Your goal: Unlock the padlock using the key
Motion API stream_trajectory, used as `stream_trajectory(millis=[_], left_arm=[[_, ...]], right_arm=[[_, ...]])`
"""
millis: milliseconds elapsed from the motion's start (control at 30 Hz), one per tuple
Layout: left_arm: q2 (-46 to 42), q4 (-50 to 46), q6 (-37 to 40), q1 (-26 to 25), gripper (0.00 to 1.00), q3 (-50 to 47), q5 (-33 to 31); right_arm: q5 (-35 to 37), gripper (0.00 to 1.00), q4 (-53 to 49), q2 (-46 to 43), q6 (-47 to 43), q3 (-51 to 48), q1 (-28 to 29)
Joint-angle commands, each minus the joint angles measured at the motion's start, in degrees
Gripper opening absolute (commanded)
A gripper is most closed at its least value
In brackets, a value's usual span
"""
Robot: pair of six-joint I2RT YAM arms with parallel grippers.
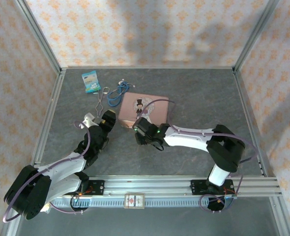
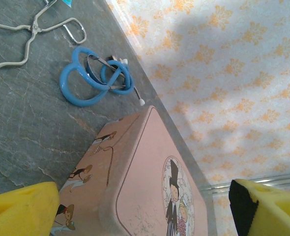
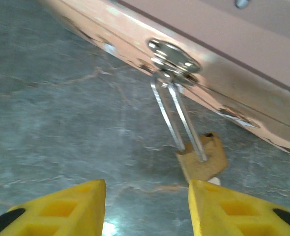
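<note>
The padlock (image 3: 201, 158) hangs at the near side wall of the tin (image 1: 152, 105) — its thin shackle (image 3: 177, 113) is threaded through the silver hasp (image 3: 173, 55) on that wall, and its brass body sits tilted down by the table (image 3: 61, 123). The right gripper (image 3: 145, 196) sits low just off the same wall, jaws apart with nothing between them, one finger (image 3: 223, 206) close beneath the padlock. The left gripper (image 2: 140, 209) hovers at the tin's left end, jaws spread wide — released, gripping nothing. A blue stethoscope (image 2: 93, 78) lies coiled beyond the tin's far left corner.
</note>
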Motion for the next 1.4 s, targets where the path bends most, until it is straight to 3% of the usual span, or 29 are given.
stream_trajectory(millis=[0, 400, 767, 833, 1033, 1200, 1367], left_arm=[[-0.13, 0.03, 1.29, 0.31, 0.87, -0.82, 1.62], [2.82, 4.58, -1.57, 0.32, 0.87, -3.37, 4.00], [3.68, 5.31, -1.87, 0.44, 0.87, -3.29, 4.62], [3.87, 5.40, -1.96, 0.38, 0.87, -3.20, 4.72], [4.17, 5.16, -0.70, 0.36, 0.87, -2.30, 4.65], [3.71, 1.88, 5.14, 1.14, 0.87, 0.46, 3.99], [3.18, 2.04, 7.36, 2.99, 0.87, 0.10, 5.32]], right_arm=[[6.35, 0.47, -5.33, 3.05, -1.46, 3.36, 0.00], [17.43, 0.40, -8.50, 13.08, -4.65, 9.58, 1.57], [17.45, 0.37, -7.03, 15.94, -6.85, 8.47, 2.38], [17.52, 0.30, -6.02, 15.01, -7.33, 7.23, 2.38], [14.30, 0.00, -0.93, 9.90, -15.59, 3.11, 2.39], [8.37, 0.00, 2.02, 6.26, -27.33, 1.22, -0.09], [-0.12, 0.00, 1.04, 5.22, -32.00, 2.55, -5.43]])
